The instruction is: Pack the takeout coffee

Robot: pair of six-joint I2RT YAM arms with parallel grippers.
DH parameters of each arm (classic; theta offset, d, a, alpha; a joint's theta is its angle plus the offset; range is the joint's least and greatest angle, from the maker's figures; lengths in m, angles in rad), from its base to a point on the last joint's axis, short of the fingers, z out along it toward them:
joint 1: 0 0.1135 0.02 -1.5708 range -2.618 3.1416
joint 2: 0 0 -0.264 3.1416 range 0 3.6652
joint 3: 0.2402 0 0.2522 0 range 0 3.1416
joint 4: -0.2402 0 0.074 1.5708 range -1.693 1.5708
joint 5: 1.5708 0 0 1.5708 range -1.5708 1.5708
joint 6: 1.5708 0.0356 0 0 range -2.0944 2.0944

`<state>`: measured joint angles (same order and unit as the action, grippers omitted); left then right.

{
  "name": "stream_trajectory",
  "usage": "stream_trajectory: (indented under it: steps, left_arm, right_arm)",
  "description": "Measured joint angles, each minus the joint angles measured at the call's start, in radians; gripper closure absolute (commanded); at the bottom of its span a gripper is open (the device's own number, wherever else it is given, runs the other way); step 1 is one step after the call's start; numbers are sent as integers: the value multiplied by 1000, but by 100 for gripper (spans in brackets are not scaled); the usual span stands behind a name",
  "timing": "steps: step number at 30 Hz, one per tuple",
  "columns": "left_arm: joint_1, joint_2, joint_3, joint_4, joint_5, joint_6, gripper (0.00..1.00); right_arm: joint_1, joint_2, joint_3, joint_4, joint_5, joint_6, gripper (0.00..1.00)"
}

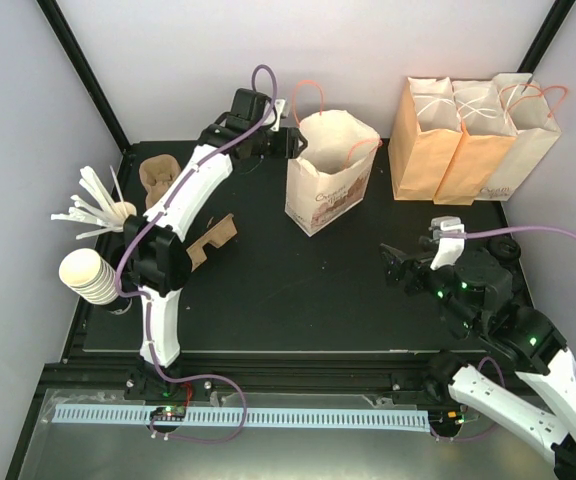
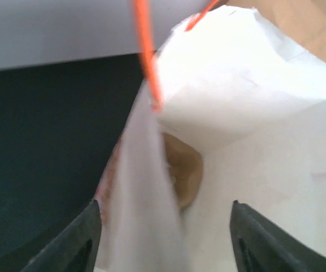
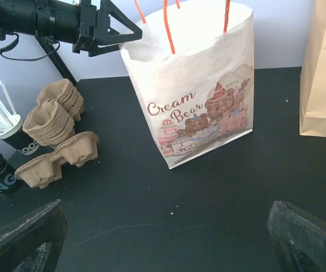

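White bear-printed bag with orange handles.

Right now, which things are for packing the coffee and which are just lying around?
For the job: Cream Bear bag; left fingers at its rim.
Just lying about: brown bags; white cup stack; cardboard cup carriers; cup of white utensils.

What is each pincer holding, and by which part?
Nothing held: left pincer open astride the rim of the white bag; right pincer open, empty.

Lab robot cell: plain walls, black table, staged takeout bags and paper cups.
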<state>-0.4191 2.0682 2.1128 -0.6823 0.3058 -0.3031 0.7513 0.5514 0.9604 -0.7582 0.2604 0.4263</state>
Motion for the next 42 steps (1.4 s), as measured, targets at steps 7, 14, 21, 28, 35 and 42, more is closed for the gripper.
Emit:
stream_trajectory:
  steps: [7, 14, 21, 28, 35, 42]
  left_arm:
    - [0, -67, -10, -99, -14, -8, 1]
    - [0, -645, -508, -132, -174, -23, 1]
    - [62, -1141, -792, -215, -343, -68, 4]
    - [149, -1225, -873, -351, -457, -76, 1]
    - [216, -1250, -1048, -377, -455, -99, 25]
    - [359, -1196, -1127, -318, -468, -167, 45]
  right_arm:
    - [0, 32, 10, -5, -12, 0, 0]
    - [0, 63, 35, 14, -106, -7, 0]
    - [0, 119, 48, 128, -318, -23, 0]
    - [9, 330, 32, 212, -529, -23, 0]
    - [57, 367, -20, 258, -588, -19, 0]
    - [59, 328, -74, 283, -601, -19, 0]
